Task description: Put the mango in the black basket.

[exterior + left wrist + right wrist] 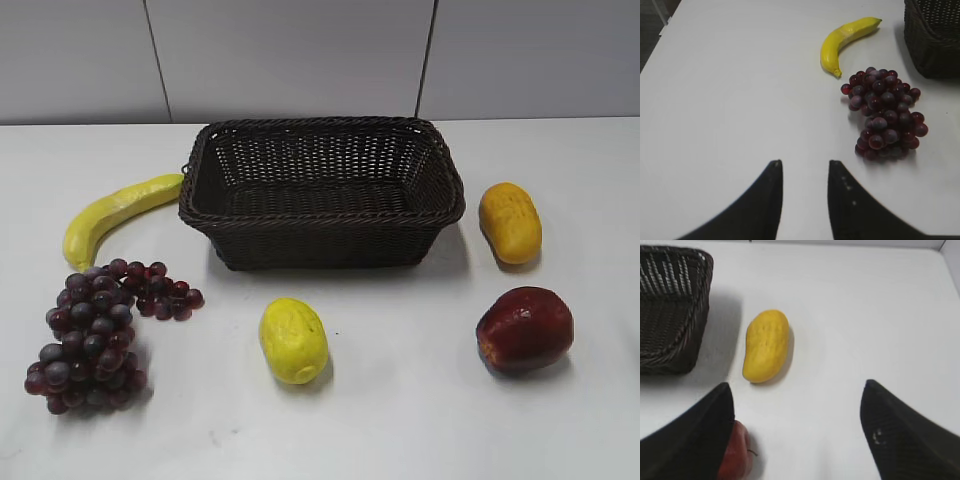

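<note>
- The left gripper (804,172) hovers above the table, its two dark fingers (765,200) a narrow gap apart, holding nothing.
- The right gripper (797,405) hangs with its jaws spread wide, empty.
- Neither arm shows in the exterior view.

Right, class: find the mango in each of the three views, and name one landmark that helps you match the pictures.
Exterior view: the mango lies at right, beside the black basket.
Left wrist view: not in it; only a basket corner shows.
Right wrist view: mango at centre-left, just right of the basket.
Shared landmark: the black basket.
</note>
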You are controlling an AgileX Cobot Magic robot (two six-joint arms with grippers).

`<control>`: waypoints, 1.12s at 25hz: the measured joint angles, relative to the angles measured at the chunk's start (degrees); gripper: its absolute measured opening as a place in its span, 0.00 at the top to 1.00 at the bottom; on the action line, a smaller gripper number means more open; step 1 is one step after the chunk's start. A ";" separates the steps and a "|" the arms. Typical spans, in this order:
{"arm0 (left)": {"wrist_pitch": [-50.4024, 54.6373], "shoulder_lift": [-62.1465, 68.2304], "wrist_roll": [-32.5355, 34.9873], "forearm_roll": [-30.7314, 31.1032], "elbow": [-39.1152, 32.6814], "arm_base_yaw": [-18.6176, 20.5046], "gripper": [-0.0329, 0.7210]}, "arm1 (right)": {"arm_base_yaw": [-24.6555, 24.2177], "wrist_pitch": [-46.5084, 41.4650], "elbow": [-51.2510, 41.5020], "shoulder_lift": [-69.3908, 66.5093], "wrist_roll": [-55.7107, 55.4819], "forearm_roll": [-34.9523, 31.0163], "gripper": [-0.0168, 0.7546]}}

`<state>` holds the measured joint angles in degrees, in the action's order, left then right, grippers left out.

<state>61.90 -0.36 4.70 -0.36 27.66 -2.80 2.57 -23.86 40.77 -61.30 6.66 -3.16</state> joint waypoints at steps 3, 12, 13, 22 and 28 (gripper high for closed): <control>0.00 0.00 0.00 0.00 0.00 0.00 0.65 | 1.18 -5.02 8.19 -10.27 0.49 -1.42 0.13; 0.00 0.00 0.00 0.00 0.00 0.00 0.65 | 3.30 -11.38 24.34 -34.18 0.62 -2.85 0.12; 0.00 0.00 0.00 0.00 0.00 0.00 0.65 | 3.30 -11.67 25.58 -36.51 0.62 -2.99 0.12; 0.00 0.00 0.00 0.00 0.00 0.00 0.65 | 3.30 -12.99 34.80 -52.19 2.12 -4.25 0.12; 0.00 0.00 0.00 0.00 0.00 0.00 0.65 | 3.30 -13.34 38.76 -58.36 2.89 -5.09 0.12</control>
<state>61.90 -0.36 4.70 -0.36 27.66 -2.80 5.87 -37.20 79.54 -119.66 9.55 -8.25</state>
